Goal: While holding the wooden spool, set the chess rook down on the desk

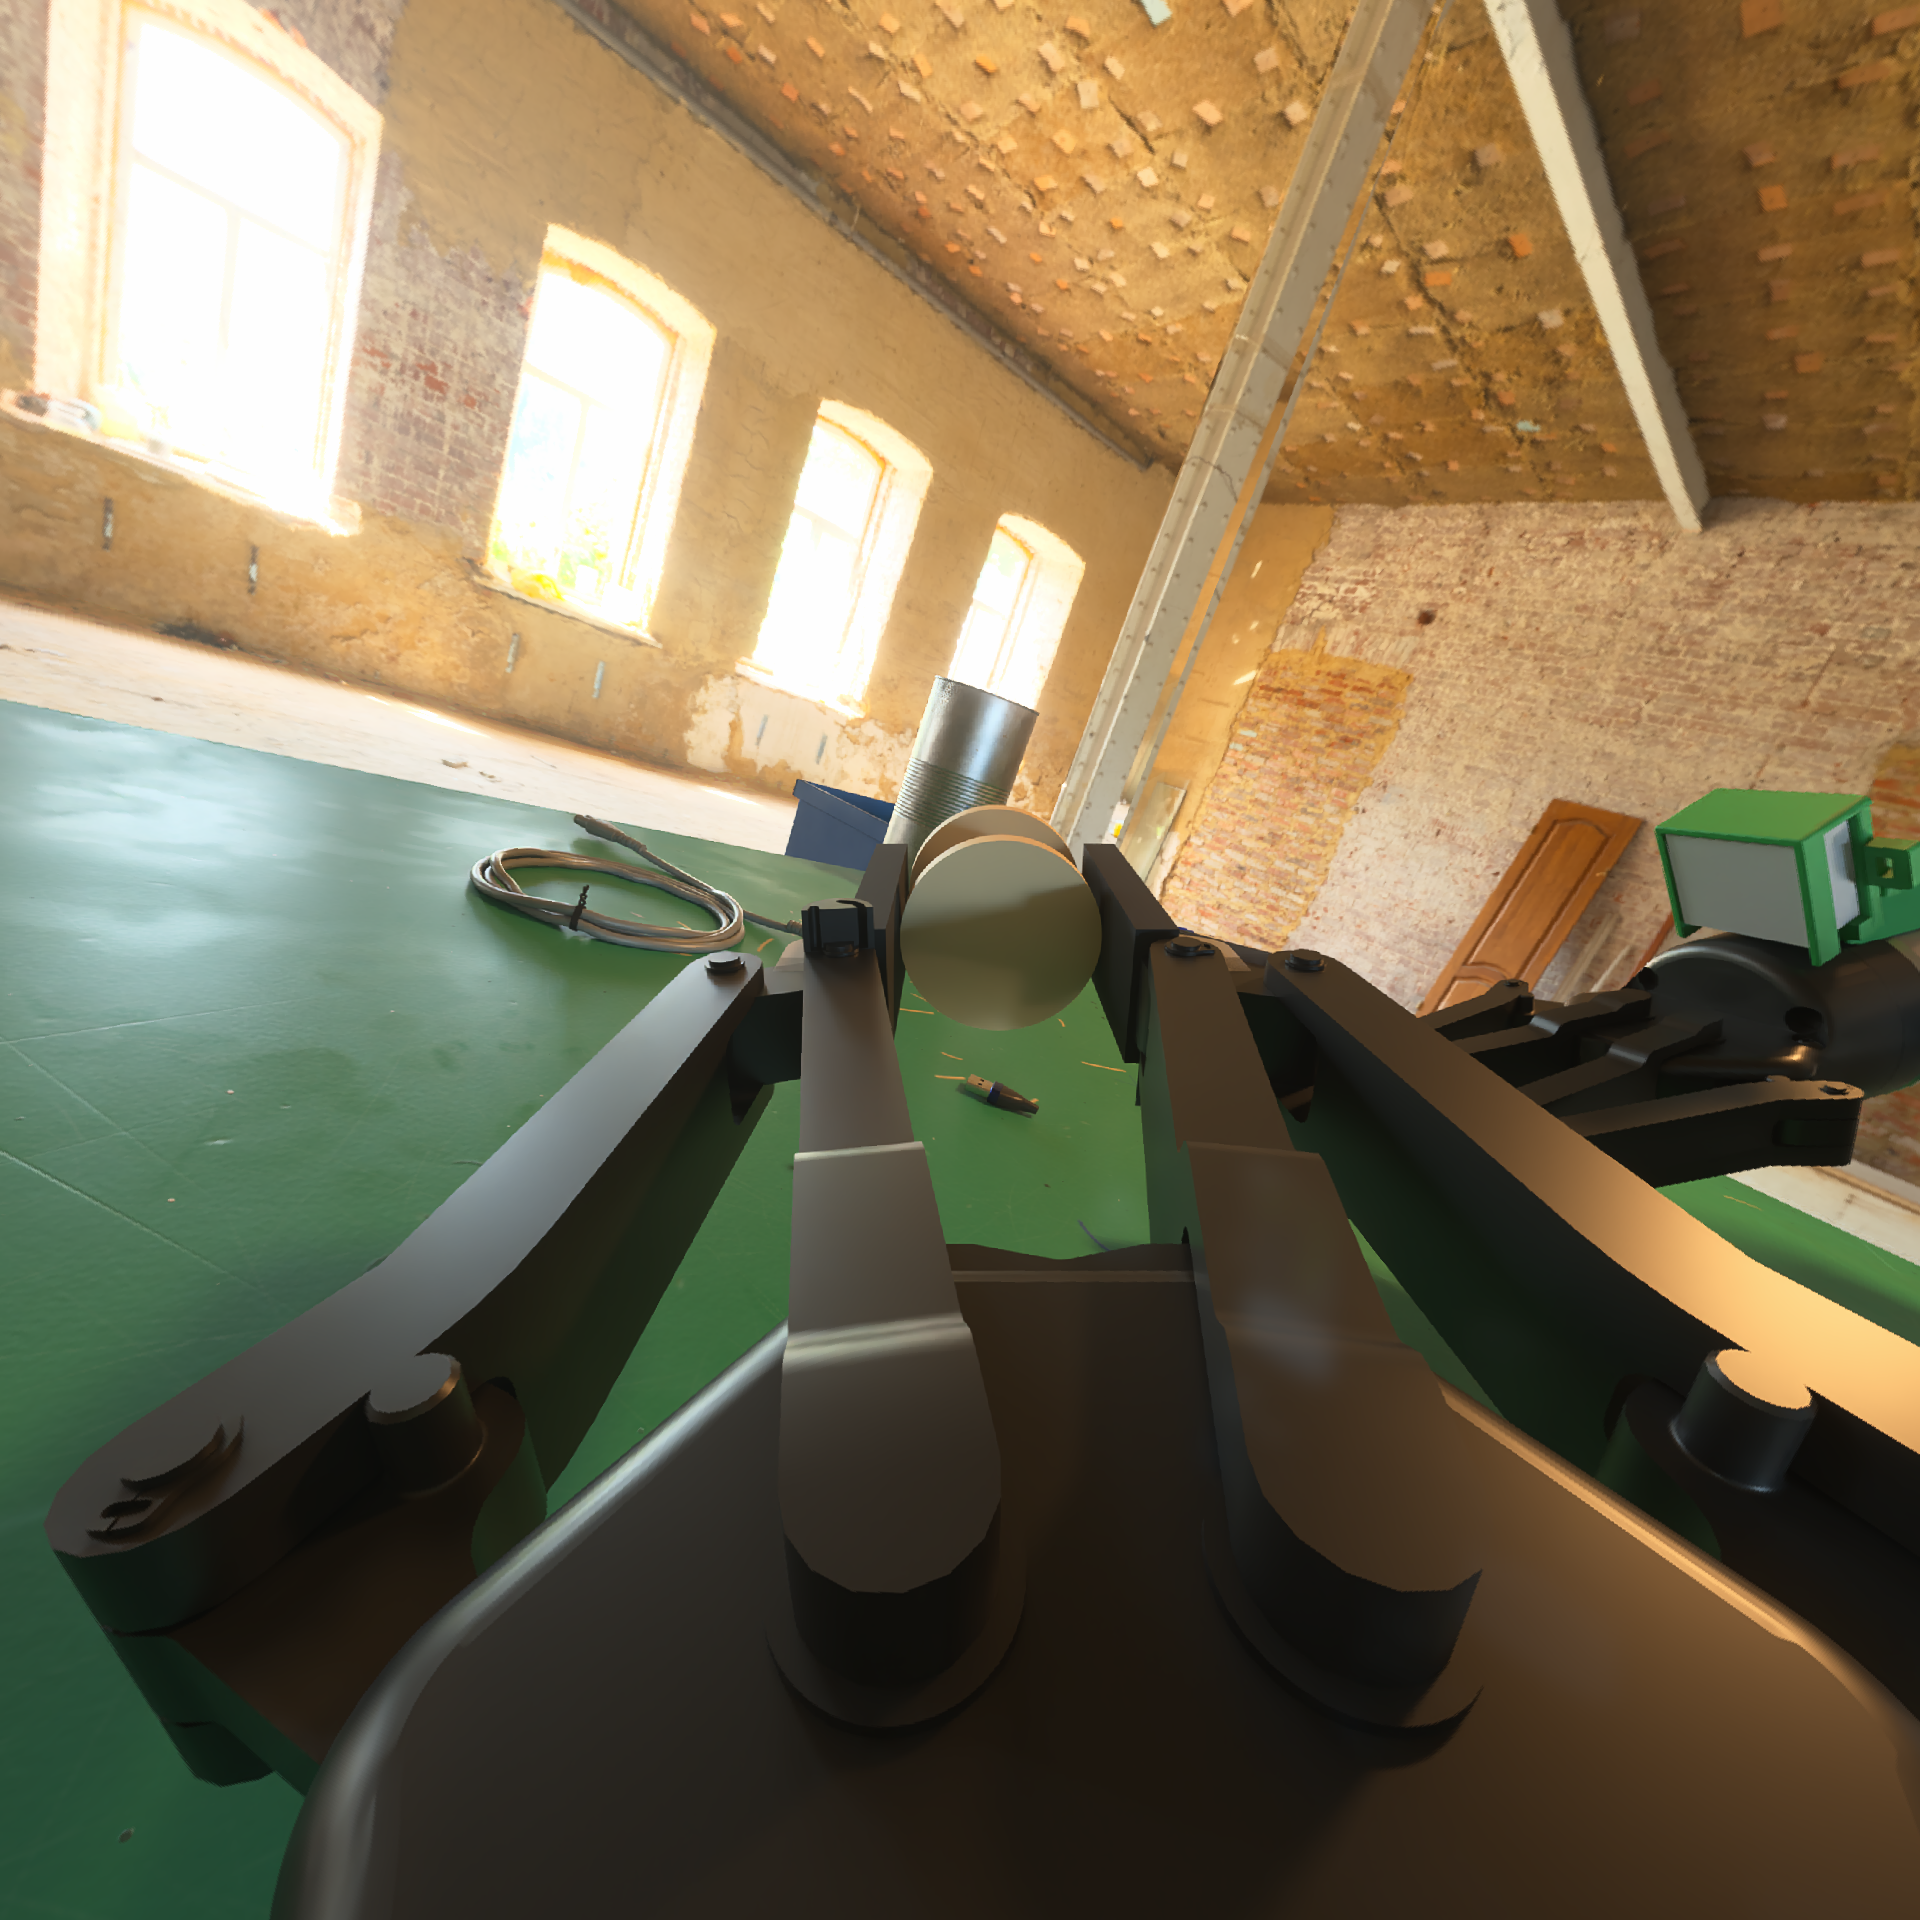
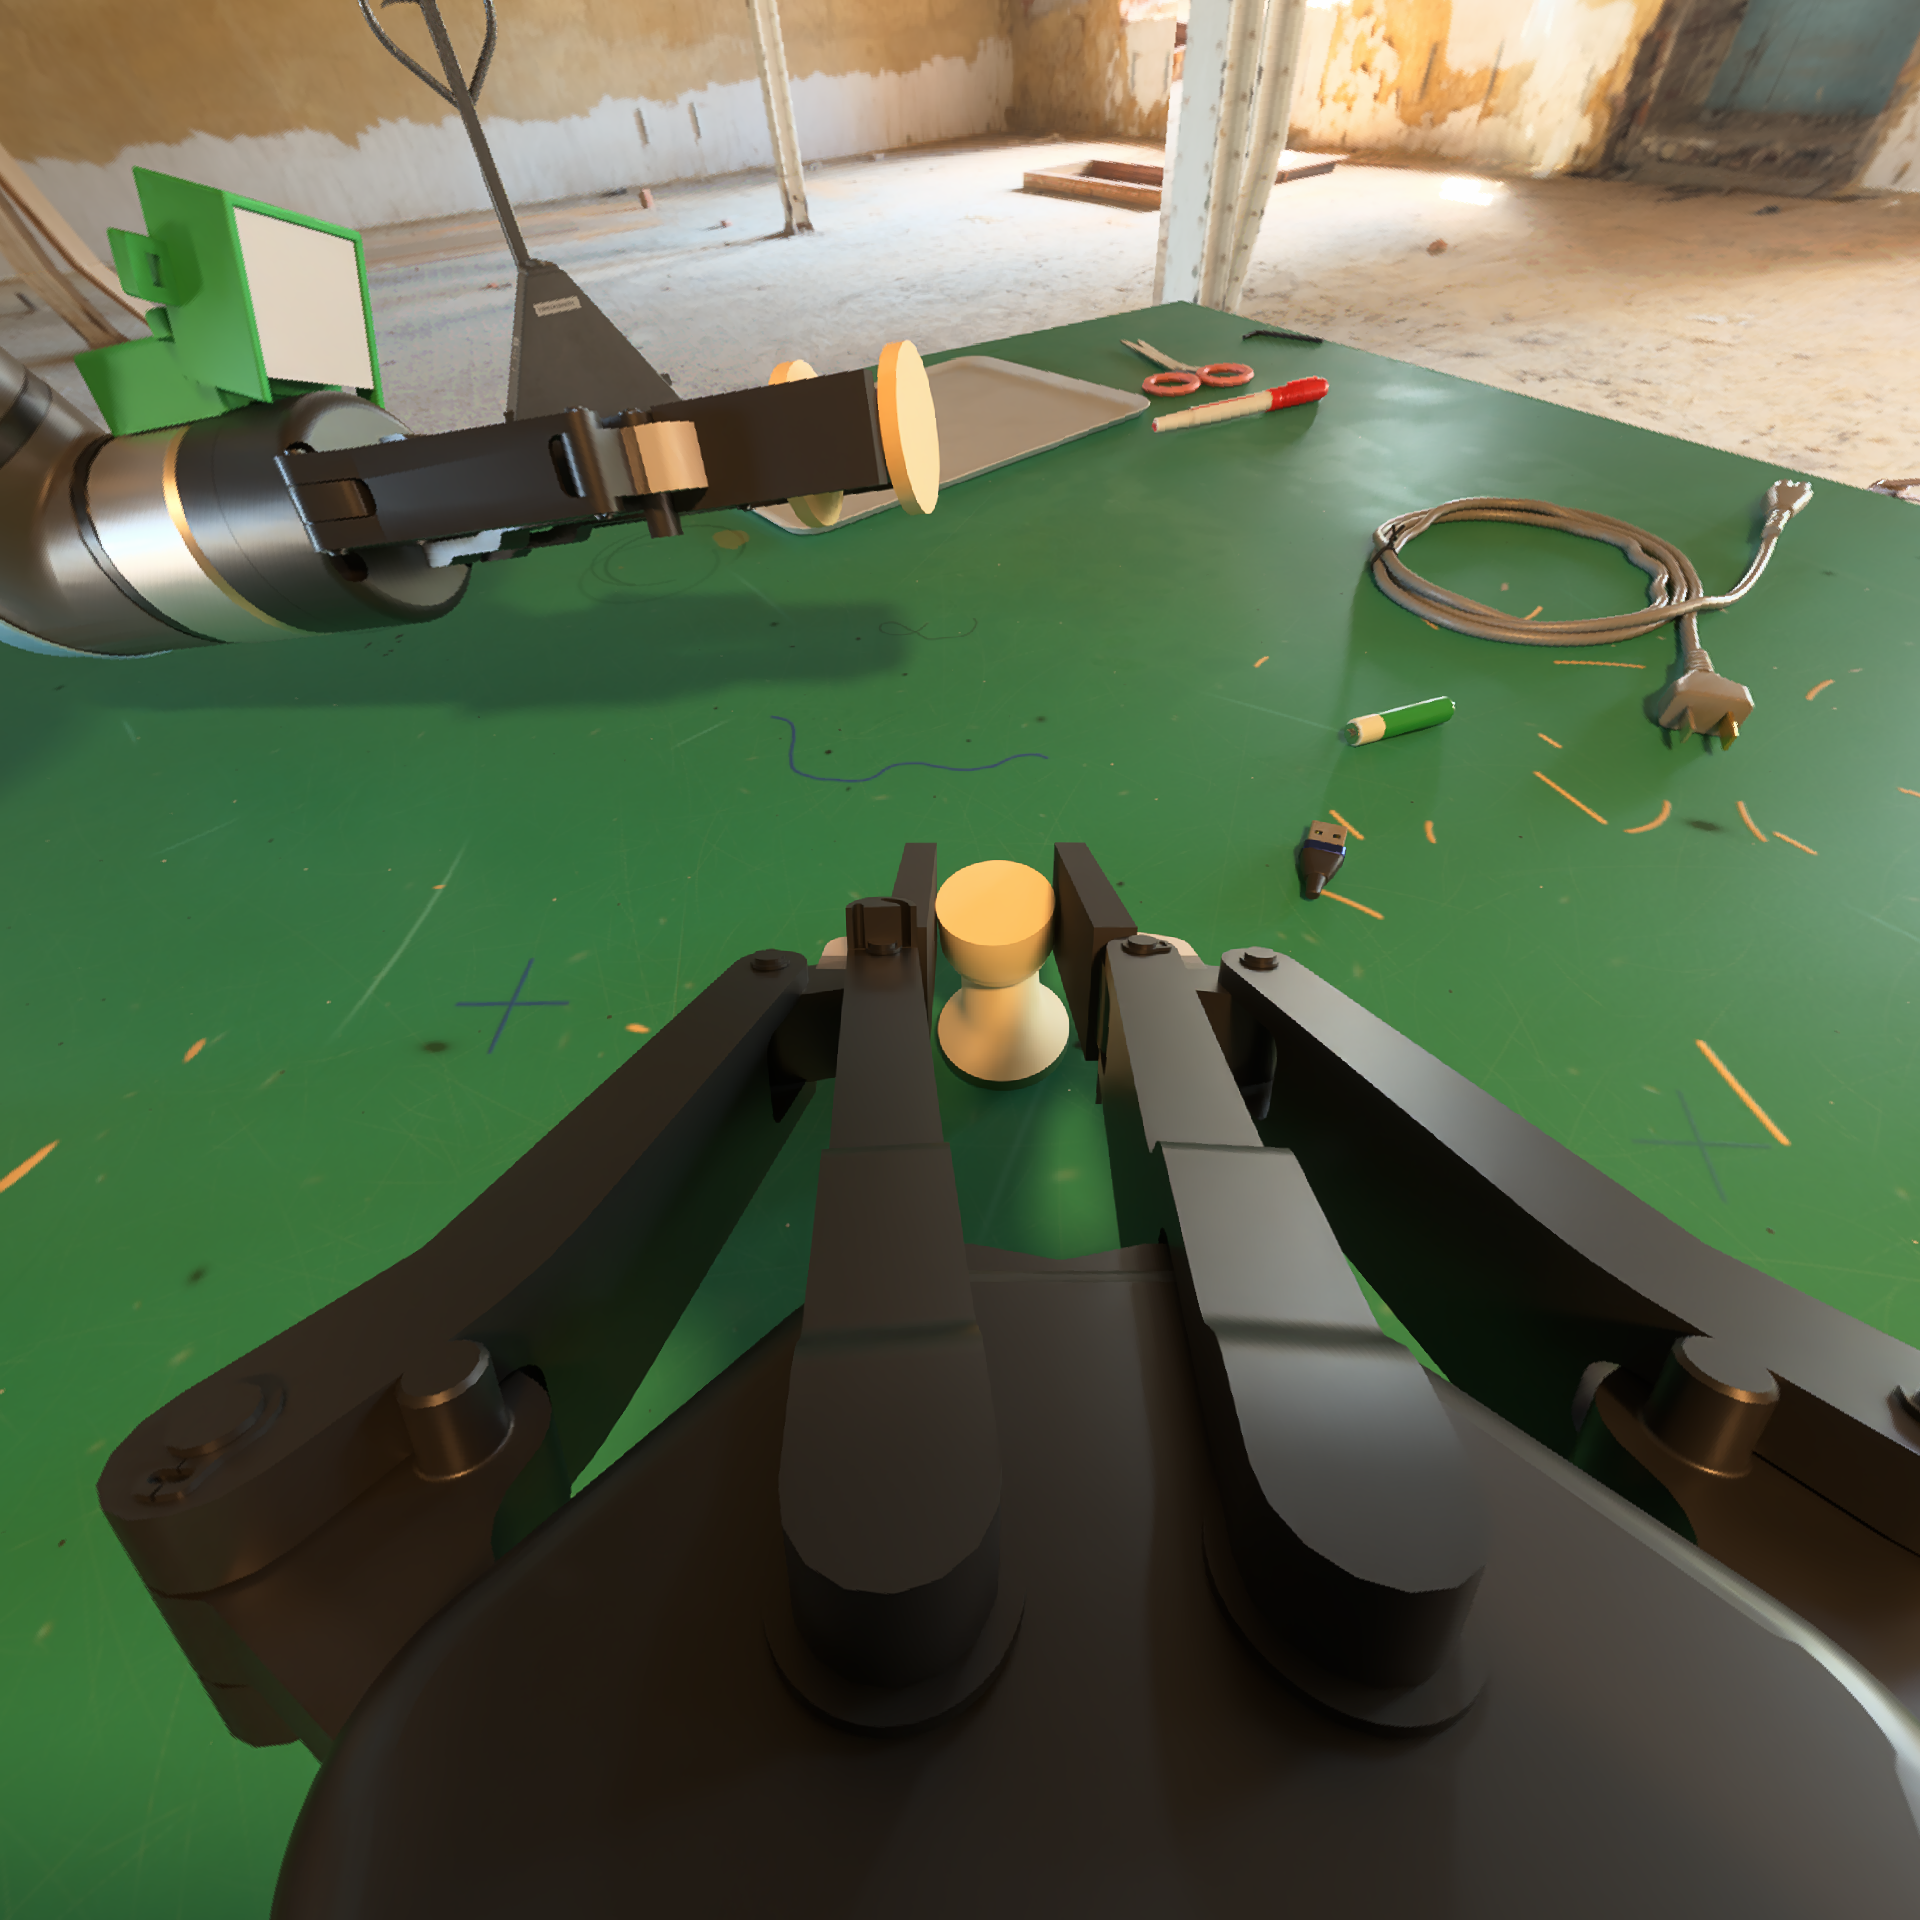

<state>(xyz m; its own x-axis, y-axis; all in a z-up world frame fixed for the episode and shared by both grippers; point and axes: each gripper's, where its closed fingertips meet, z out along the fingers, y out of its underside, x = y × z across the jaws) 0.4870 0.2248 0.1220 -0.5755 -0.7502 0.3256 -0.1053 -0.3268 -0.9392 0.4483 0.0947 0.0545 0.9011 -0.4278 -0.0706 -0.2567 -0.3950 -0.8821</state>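
In the left wrist view my left gripper (image 1: 997, 914) is shut on the wooden spool (image 1: 1000, 940), a pale spool with round end discs, held above the green desk (image 1: 260, 1039). In the right wrist view the spool (image 2: 909, 426) shows in the left gripper (image 2: 883, 442) at the upper left, clear of the desk. My right gripper (image 2: 997, 899) has its pads against the top of the tan chess rook (image 2: 1000, 935). The rook stands upright, its base at or just above the desk (image 2: 623, 831), its shadow right beneath it.
A coiled grey power cable (image 2: 1538, 571) lies at the right, with a green battery (image 2: 1401, 719) and a USB stick (image 2: 1317, 857) nearer. A grey tray (image 2: 1018, 416), red scissors (image 2: 1195, 374) and a red marker (image 2: 1242, 405) lie at the far side. A metal can (image 1: 966, 758) and a blue box (image 1: 831, 821) stand beyond the spool.
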